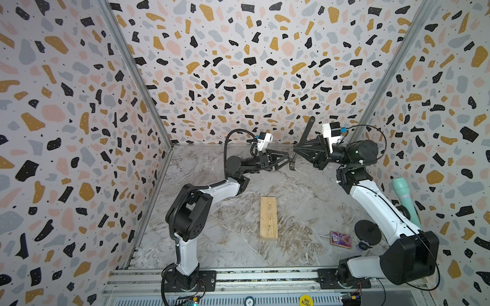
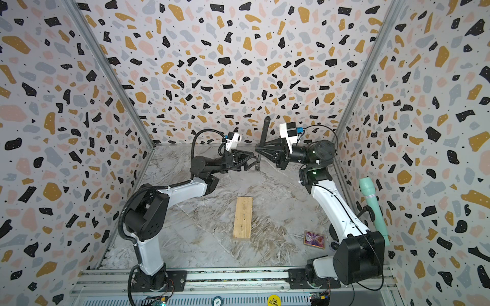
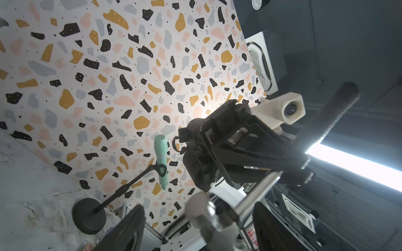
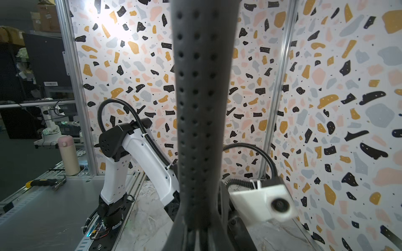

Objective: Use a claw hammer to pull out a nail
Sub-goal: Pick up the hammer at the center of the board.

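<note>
The claw hammer [image 1: 307, 132] stands upright in the air near the back wall, black handle up and silvery head [image 1: 292, 163] down. My right gripper [image 1: 295, 148] is shut on it where the handle meets the shaft. The dimpled handle [image 4: 202, 97] fills the right wrist view above the right gripper [image 4: 199, 234]. My left gripper [image 1: 287, 158] faces it from the left, open. In the left wrist view its fingers [image 3: 128, 230] stand either side of the hammer head [image 3: 204, 208] with gaps. A wooden plank [image 1: 268, 217] lies mid-table with small dark marks; I cannot make out a nail.
A long mint-green cylinder [image 1: 404, 201] on a stand with a round black base [image 1: 368, 232] is by the right wall. A purple card [image 1: 341, 239] lies on the table at front right. Patterned walls close in on three sides.
</note>
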`<state>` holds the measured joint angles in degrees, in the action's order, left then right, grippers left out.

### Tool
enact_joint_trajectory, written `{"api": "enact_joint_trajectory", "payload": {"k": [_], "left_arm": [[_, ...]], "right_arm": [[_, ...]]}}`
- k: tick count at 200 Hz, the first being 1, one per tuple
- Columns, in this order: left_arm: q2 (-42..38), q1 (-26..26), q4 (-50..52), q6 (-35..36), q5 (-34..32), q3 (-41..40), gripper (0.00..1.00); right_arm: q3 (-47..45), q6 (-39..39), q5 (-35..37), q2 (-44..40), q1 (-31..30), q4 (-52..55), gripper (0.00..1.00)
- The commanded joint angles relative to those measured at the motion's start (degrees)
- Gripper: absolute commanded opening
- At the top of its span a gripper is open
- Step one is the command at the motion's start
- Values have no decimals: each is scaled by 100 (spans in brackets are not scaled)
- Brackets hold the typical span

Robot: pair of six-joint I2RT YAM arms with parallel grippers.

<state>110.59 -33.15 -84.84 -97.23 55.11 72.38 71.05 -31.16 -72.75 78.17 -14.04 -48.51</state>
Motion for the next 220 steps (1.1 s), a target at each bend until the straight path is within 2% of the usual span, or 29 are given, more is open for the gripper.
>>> {"api": "enact_joint_trajectory", "payload": {"k": [1,11,23,31,38,47,52,59,64,103,142,189,220], "left_arm": [[-28,18,-1779,-500,-52,56,79],[-221,43,-1102,146,-85,-76,79],[-574,71,210,1428,-121,-245,80],[-874,88,1503,2611,-182,-294,80],[-1186,98,2950,3919,-338,-249,80],[-1571,98,5312,5962,-858,11,82],[-1743,74,6349,6825,-1247,201,83],[-1944,22,7314,7715,-1728,403,83],[-2054,-5,7596,8032,-1899,447,83],[-2450,-38,7358,8555,-1731,251,79],[-2198,-282,8154,9345,-1743,870,77],[-2212,-360,7831,9183,-1363,865,70],[-2686,-359,7737,9260,-1953,542,69]], "right_arm": [[391,197,-19,-68,2,115,0],[411,276,-14,-90,7,296,0],[408,355,28,-124,7,475,0],[419,434,63,-144,24,630,0],[447,475,84,-156,39,770,0],[499,509,93,-144,67,971,0],[519,516,62,-131,92,1043,0],[541,501,31,-122,114,1110,0],[542,492,7,-114,124,1127,0],[601,240,-279,44,65,1012,0],[691,101,-493,93,-36,1099,0],[655,204,-549,130,-75,1302,0],[622,285,-567,176,-81,1366,0]]}}
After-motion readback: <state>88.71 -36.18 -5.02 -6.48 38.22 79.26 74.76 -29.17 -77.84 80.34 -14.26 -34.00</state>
